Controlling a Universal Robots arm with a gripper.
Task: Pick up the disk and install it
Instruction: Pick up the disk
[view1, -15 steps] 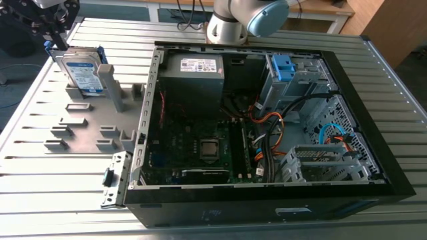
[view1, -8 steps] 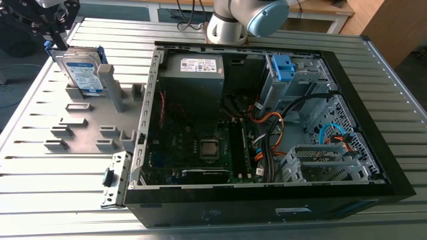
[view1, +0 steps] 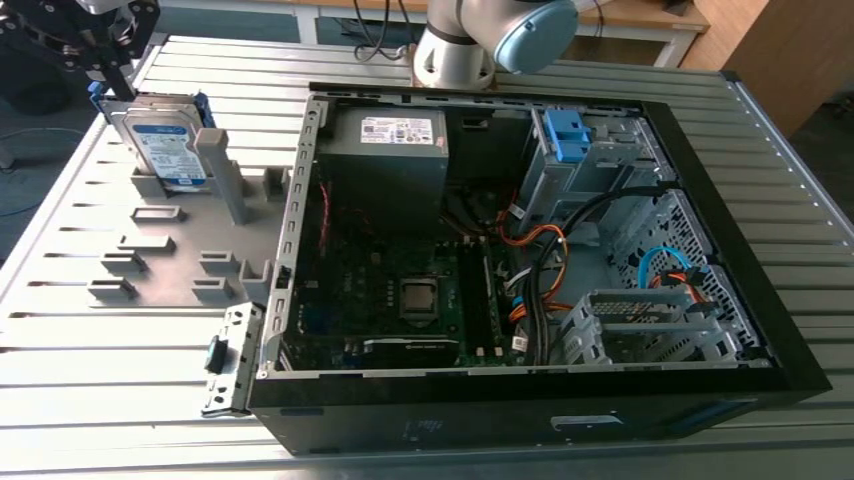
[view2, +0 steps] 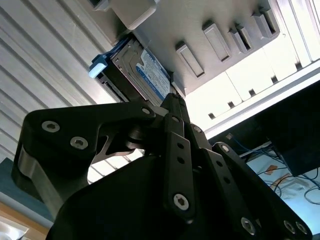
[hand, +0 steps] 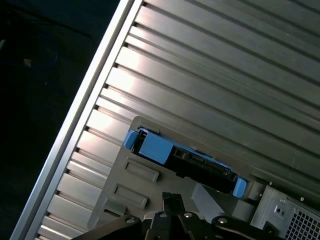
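Nearest in the exterior view, the black computer case (view1: 534, 415) lies on its side, open upward, on the slatted metal table (view1: 107, 350). Its front wall runs close to the table's near edge. Bare slats lie free at the exterior view's left of the case.

Next back, a grey fixture plate (view1: 167, 250) sits against the case's left wall and carries low slot blocks. Farther along that plate the disk (view1: 163, 148) stands upright on edge in a holder, label face toward the camera. A tall grey post (view1: 220, 165) stands just beside it on the case side.

The room above the disk is open except for the gripper (view1: 118, 86), which hangs just over the disk's far upper corner. Its jaws read as together, with nothing between them.

Beyond, inside the case, are a grey power supply (view1: 387, 150) and a blue clip (view1: 567, 135) at the drive bay. The arm's base (view1: 461, 50) stands behind the case.

View differences:
- **First wrist view:** shows the disk's (hand: 200, 167) dark connector end with blue frame tabs at both ends. The table's edge (hand: 86, 100) is near it, with dark floor past that edge.
- **Second wrist view:** shows the disk's (view2: 150, 75) label face. The gripper (view2: 173, 100) tip is close to it, and contact cannot be told
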